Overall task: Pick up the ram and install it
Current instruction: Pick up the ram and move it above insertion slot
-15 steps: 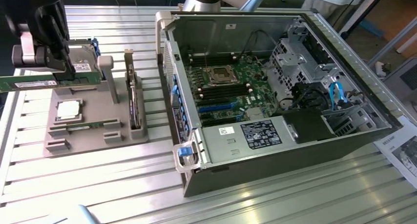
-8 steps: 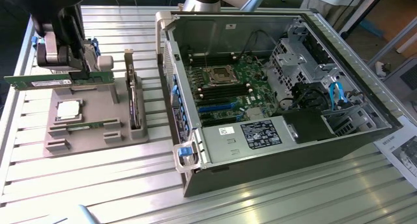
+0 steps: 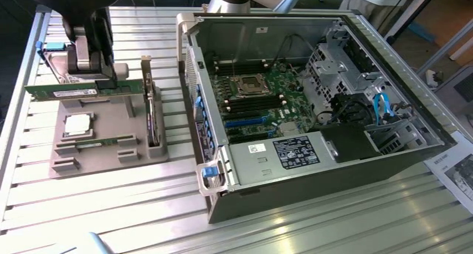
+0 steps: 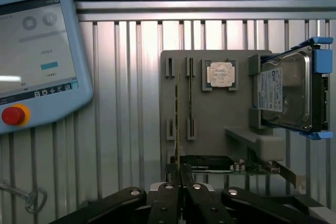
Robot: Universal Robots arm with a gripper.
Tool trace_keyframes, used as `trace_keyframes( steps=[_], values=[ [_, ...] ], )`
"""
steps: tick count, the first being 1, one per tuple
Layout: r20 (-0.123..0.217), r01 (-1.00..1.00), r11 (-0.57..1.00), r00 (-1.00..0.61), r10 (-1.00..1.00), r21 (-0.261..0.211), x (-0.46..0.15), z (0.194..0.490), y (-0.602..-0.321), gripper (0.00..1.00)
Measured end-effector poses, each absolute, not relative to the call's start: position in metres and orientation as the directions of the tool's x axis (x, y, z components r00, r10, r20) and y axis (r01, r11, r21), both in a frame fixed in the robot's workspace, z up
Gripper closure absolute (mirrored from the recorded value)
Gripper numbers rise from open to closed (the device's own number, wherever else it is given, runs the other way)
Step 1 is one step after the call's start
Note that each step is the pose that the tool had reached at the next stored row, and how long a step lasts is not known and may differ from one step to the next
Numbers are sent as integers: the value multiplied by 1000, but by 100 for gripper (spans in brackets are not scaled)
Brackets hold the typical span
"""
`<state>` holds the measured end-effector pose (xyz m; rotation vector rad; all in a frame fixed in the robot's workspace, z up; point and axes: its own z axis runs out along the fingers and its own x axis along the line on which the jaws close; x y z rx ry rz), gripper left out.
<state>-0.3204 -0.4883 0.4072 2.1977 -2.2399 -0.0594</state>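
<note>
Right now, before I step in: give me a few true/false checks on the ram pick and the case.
1. The gripper is shut on the ram. True.
2. The ram is already seated inside the case. False: it is held over the grey fixture, outside the case.
3. The processor chip lies on the fixture. True.
4. The case is closed up. False: its side is open, with the motherboard exposed.
</note>
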Motion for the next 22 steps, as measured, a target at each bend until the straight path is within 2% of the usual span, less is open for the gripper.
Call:
trace_keyframes(
  steps=[22],
  values=[
    [-24, -999, 19, -19, -1000, 29, -285, 407, -489, 88]
  ],
)
